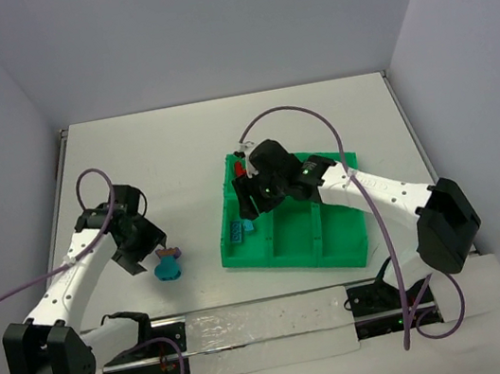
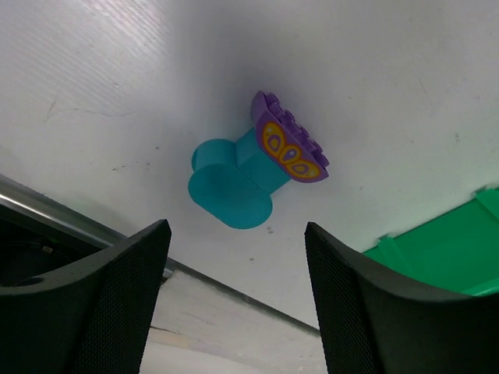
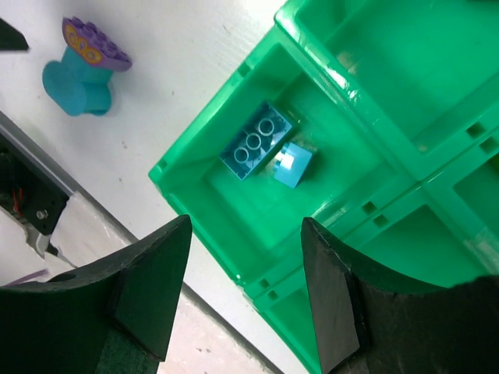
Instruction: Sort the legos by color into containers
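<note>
Blue brick (image 3: 256, 140) and cyan brick (image 3: 292, 165) lie side by side in a corner compartment of the green tray (image 3: 234, 206), centre of the right wrist view. The right gripper (image 3: 245, 226) hangs over them, jaws apart and empty. The teal-and-purple lego cluster (image 2: 249, 167) sits on the white worktop (image 2: 117, 78) left of the tray, lower left in the top view; the left gripper (image 2: 235, 232) hovers at it, released, fingers clear of it.
</note>
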